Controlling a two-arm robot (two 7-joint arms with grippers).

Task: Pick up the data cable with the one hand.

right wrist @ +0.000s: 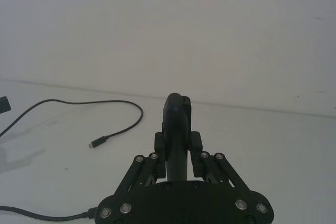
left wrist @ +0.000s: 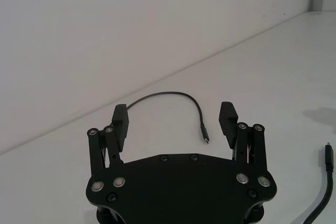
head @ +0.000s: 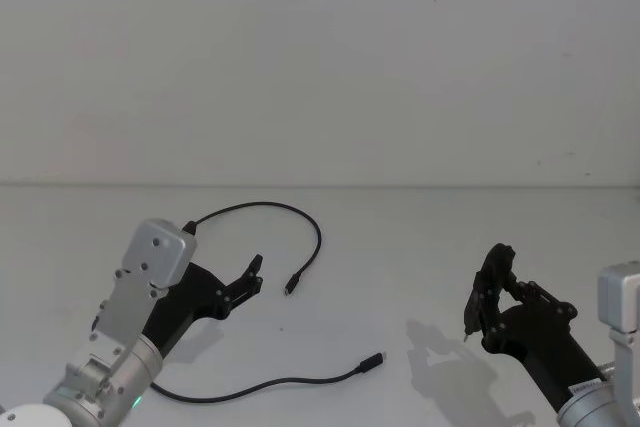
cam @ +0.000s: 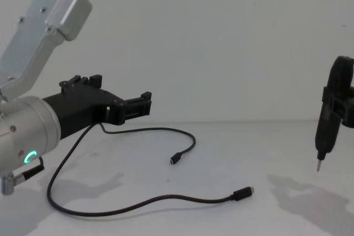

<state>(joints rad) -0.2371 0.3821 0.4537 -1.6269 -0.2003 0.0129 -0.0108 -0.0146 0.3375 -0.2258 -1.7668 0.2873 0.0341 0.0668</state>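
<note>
Reaching forward and tilted slightly down, the left hand (head: 252, 277) hovers above the counter (head: 400, 247) with its two fingers spread wide apart and nothing between them. The cable (head: 262, 206) lies flat on the counter. It curves in an arc past the fingers, and one plug rests just beyond them. The other end lies closer to the robot. Well apart, the right hand (right wrist: 177, 145) is clamped on a pen-like tool (right wrist: 177, 111).
</note>
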